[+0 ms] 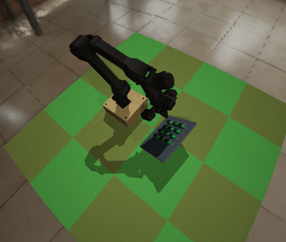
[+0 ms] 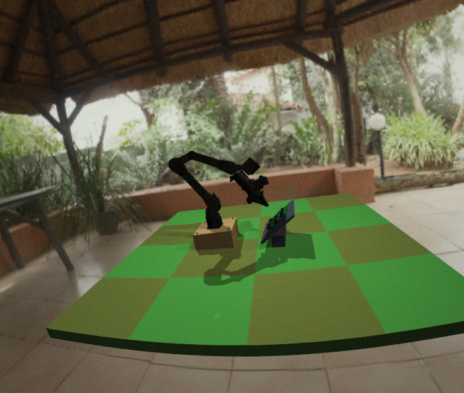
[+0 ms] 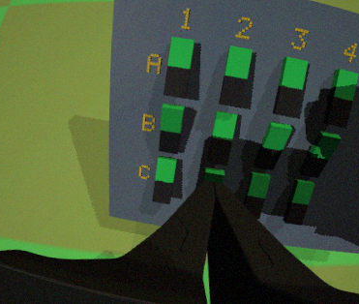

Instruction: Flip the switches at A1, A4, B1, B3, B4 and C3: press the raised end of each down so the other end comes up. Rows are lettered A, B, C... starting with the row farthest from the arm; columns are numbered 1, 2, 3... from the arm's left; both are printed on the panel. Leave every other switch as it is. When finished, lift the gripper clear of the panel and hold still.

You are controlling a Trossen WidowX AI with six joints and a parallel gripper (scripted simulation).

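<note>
The slanted grey panel [image 1: 189, 126] [image 2: 290, 209] [image 3: 132, 97] carries three rows of green-and-black switches. My gripper [image 1: 167, 117] [image 2: 267, 205] [image 3: 210, 191] is shut and empty, its tips above the panel's near part. In the wrist view the tips cover the lower part of switch C2 [image 3: 215, 174]. A1 [image 3: 182, 52], A4 [image 3: 346, 79] and B1 [image 3: 172, 118] show fully. B3 [image 3: 277, 136] and B4 [image 3: 329, 144] look slanted to the right, their green ends seemingly raised. C3 [image 3: 258, 185] is in shadow; its tilt is hard to tell.
Switches A2 [image 3: 239, 63], A3 [image 3: 293, 73], B2 [image 3: 224, 125], C1 [image 3: 165, 169] and C4 [image 3: 303, 192] also show. The arm's wooden base block [image 1: 138, 96] [image 2: 215, 241] stands on the near side of the panel. The arm's shadow falls across the panel's right part.
</note>
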